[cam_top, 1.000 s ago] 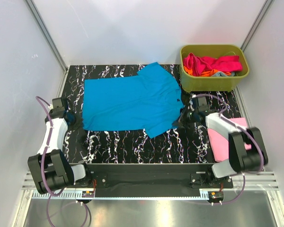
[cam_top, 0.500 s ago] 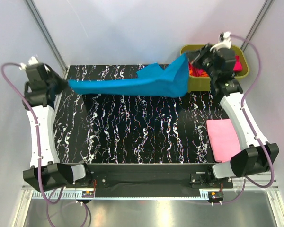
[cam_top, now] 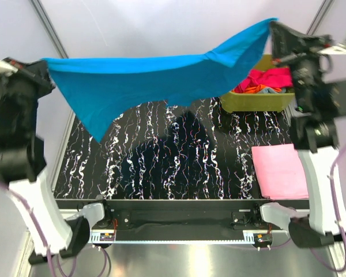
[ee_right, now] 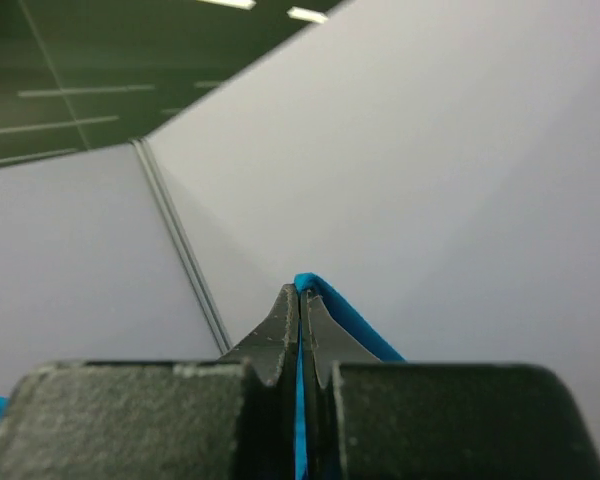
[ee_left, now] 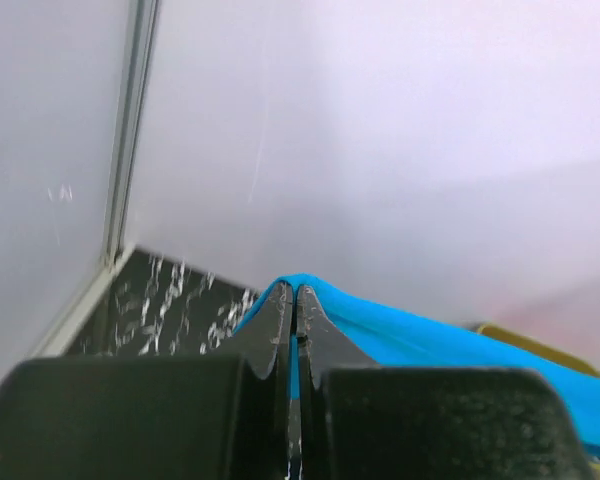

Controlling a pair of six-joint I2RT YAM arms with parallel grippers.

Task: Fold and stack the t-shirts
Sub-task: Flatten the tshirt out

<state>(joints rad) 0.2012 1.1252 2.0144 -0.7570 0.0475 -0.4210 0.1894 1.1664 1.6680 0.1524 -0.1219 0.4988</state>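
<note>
The cyan-blue t-shirt (cam_top: pixel 150 78) hangs stretched in the air high above the table, held at both ends. My left gripper (cam_top: pixel 45 64) is shut on its left end; the blue cloth (ee_left: pixel 380 325) shows pinched between the fingers in the left wrist view. My right gripper (cam_top: pixel 272 26) is shut on its right end, with the blue cloth (ee_right: pixel 345 315) between the fingers in the right wrist view. A folded pink t-shirt (cam_top: pixel 279 168) lies on the table at the right. Magenta, orange and grey-blue shirts (cam_top: pixel 266 79) lie in the tub.
The olive-green tub (cam_top: pixel 259 99) stands at the back right of the black marbled table (cam_top: pixel 161 167). White walls with metal corner posts enclose the back and sides. The shirt casts a shadow on the table's middle.
Both arms have risen high, lifting the blue shirt off the table and spreading it wide in the air. A second ago it lay flat on the table.
</note>
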